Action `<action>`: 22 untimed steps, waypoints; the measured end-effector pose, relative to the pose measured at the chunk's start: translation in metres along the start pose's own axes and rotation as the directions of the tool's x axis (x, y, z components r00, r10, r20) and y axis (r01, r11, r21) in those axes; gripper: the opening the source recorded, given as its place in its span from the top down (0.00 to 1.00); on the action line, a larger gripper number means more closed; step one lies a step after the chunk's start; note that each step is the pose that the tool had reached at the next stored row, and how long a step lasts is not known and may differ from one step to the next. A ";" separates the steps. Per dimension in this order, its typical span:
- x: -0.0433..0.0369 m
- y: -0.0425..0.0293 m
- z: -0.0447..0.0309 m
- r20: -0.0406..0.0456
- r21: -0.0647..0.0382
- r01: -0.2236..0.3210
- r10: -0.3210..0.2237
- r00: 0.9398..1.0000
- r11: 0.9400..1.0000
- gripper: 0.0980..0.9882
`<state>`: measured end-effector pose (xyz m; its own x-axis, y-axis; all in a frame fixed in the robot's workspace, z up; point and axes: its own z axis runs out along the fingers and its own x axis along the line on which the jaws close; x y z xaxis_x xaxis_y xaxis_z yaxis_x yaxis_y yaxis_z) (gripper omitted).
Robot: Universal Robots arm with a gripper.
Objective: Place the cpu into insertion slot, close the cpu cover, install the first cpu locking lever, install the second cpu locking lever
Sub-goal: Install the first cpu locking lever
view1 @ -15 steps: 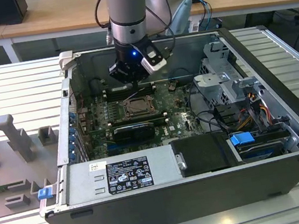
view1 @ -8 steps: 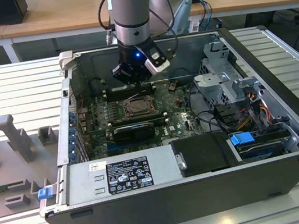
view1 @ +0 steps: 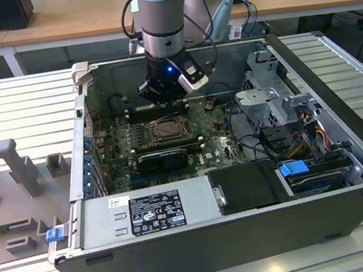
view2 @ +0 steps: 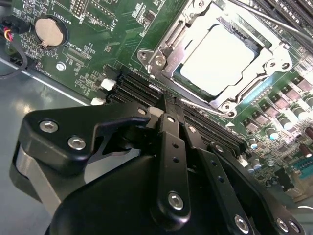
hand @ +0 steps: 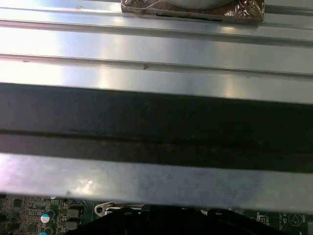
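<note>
The cpu (view2: 217, 58) lies flat in the insertion slot (view1: 167, 130), its pale metal top showing through the window of the cpu cover (view2: 166, 51). The cover is down over the chip. A thin wire locking lever (view2: 264, 19) runs along one side of the socket. My gripper (view2: 168, 105) hangs just beside the socket's edge, over the black memory slots (view2: 132, 85), with its black fingers (view2: 166, 147) pressed together and nothing seen between them. In the exterior view the gripper (view1: 165, 97) is inside the open case, just behind the socket.
A grey power supply (view1: 145, 214) and a black box (view1: 248, 186) fill the case's near side. A drive cage (view1: 278, 93) with cables stands at the exterior view's right. The case wall (hand: 156, 127) is close by. A coin battery (view2: 50, 32) sits on the board.
</note>
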<state>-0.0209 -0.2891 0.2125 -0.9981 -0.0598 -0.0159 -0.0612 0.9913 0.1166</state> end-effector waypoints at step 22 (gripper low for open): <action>-0.0041 -0.0016 0.0083 0.000 0.002 0.000 0.000 1.000 1.000 0.99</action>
<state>-0.0167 -0.2894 0.2041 -0.9981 -0.0598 -0.0159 -0.0612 0.9915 0.1150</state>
